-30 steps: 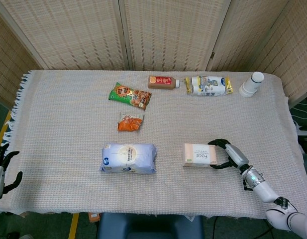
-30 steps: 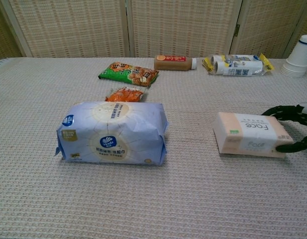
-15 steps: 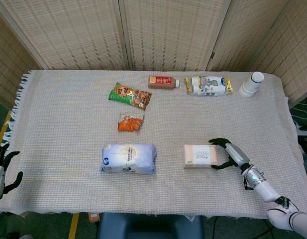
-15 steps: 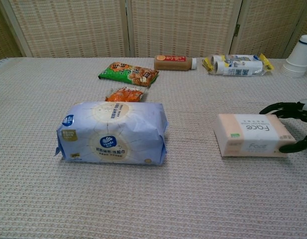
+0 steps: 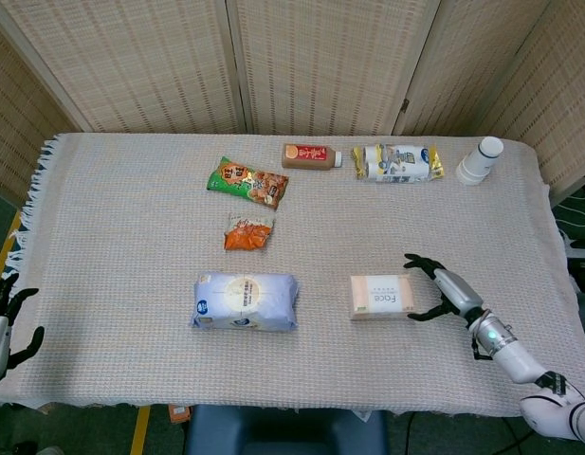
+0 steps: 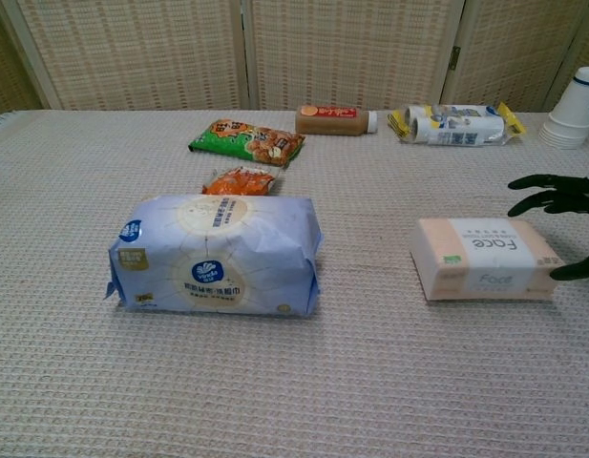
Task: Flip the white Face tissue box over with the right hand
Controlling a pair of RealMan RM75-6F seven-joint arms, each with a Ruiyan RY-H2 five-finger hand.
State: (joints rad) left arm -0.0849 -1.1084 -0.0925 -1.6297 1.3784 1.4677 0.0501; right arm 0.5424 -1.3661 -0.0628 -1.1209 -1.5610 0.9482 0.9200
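Note:
The white Face tissue box point(image 5: 381, 297) point(image 6: 485, 259) lies flat on the cloth, its "Face" label up. My right hand point(image 5: 439, 287) point(image 6: 561, 227) hovers just off the box's right end with its dark fingers spread; it holds nothing, though one fingertip comes close to the box's lower right corner. My left hand point(image 5: 2, 318) hangs at the table's left edge, fingers apart and empty; the chest view does not show it.
A blue-and-white tissue pack point(image 5: 246, 301) lies left of the box. Further back are an orange snack bag point(image 5: 248, 232), a green snack bag point(image 5: 247, 182), a brown bottle point(image 5: 309, 155), a lying packet point(image 5: 397, 162) and stacked white cups point(image 5: 480, 160).
My right hand has let go of the box's right end and drawn back to the right, its fingers spreading. The box has settled flat. The left hand has not moved.

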